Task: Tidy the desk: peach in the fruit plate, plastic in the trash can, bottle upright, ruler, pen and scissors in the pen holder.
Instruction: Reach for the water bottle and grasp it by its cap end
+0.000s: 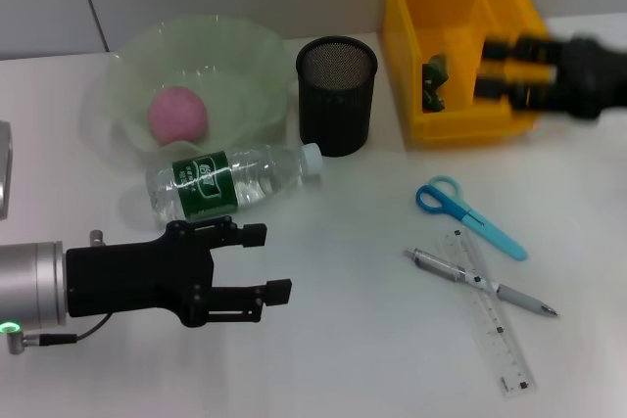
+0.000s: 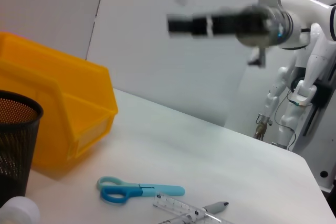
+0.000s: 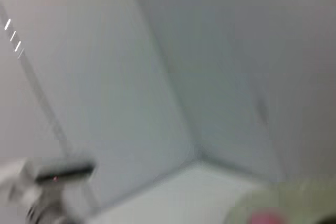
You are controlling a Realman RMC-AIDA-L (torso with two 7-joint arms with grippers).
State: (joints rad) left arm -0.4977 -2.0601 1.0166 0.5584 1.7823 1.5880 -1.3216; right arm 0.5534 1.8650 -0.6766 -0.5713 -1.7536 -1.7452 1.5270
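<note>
A pink peach (image 1: 178,115) lies in the pale green fruit plate (image 1: 245,56). In front of the plate a clear bottle (image 1: 230,183) with a green label lies on its side, its cap (image 2: 18,211) toward the black mesh pen holder (image 1: 337,95). My left gripper (image 1: 266,263) hovers open just in front of the bottle, holding nothing. Green plastic (image 1: 436,80) sits inside the yellow trash can (image 1: 456,129). My right gripper (image 1: 505,68) is blurred above the can's right side. Blue scissors (image 1: 468,214), a grey pen (image 1: 480,283) and a clear ruler (image 1: 493,312) lie at the right front.
The pen crosses over the ruler (image 2: 178,205), with the scissors (image 2: 139,190) just behind them. The trash can (image 2: 58,114) stands right of the pen holder (image 2: 16,135). A wall runs behind the table. Another robot (image 2: 310,77) stands beyond the table's right edge.
</note>
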